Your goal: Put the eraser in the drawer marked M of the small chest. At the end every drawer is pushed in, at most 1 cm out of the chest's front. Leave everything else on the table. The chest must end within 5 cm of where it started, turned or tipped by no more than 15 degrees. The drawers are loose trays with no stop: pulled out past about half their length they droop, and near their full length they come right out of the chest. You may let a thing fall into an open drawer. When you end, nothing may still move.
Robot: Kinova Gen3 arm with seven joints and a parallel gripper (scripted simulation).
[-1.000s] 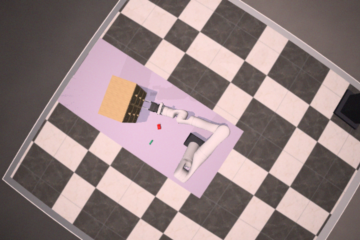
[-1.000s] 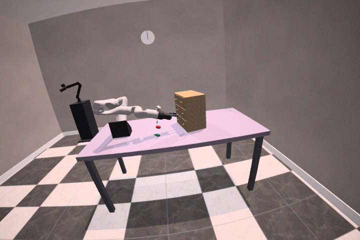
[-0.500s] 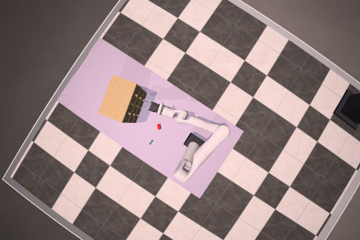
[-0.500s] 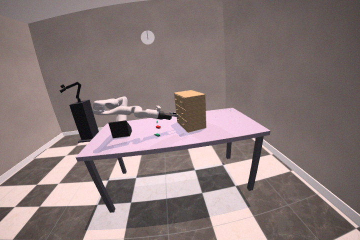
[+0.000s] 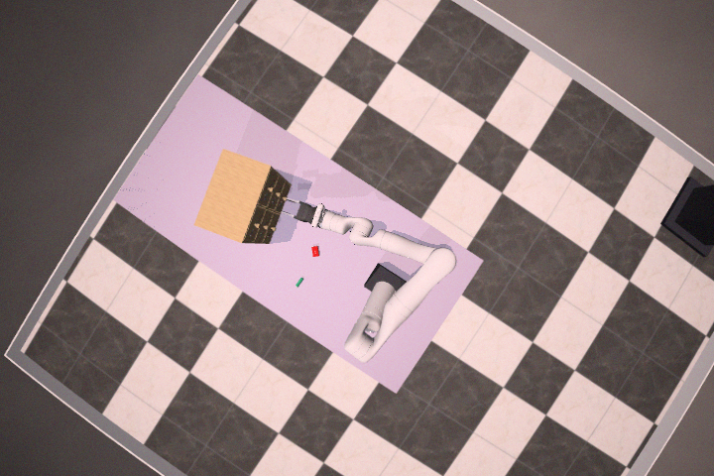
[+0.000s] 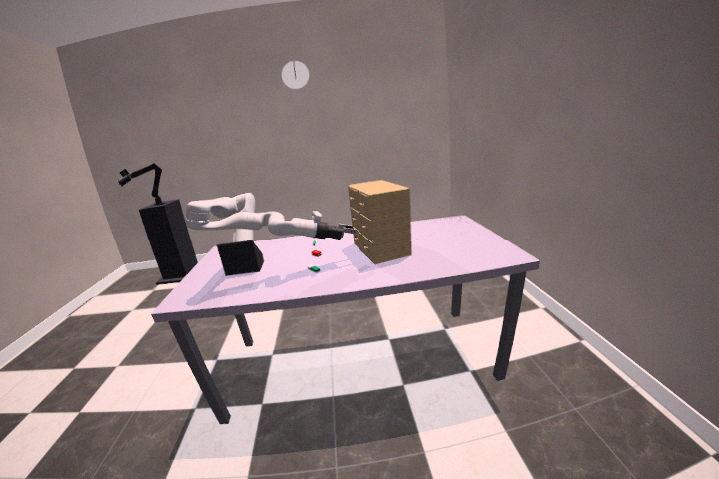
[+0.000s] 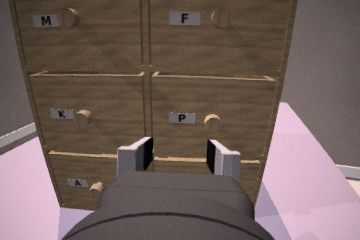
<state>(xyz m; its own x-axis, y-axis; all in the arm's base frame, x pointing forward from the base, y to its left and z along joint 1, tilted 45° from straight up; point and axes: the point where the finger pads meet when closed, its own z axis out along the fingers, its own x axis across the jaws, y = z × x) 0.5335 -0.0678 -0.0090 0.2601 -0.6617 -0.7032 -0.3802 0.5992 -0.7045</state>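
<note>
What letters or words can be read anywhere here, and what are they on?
"M": top left drawer
"F": top right drawer
"K": middle left drawer
"P": middle right drawer
"A": bottom left drawer
Bottom right drawer's label is hidden by the gripper.
Wall clock: no readable numbers.
</note>
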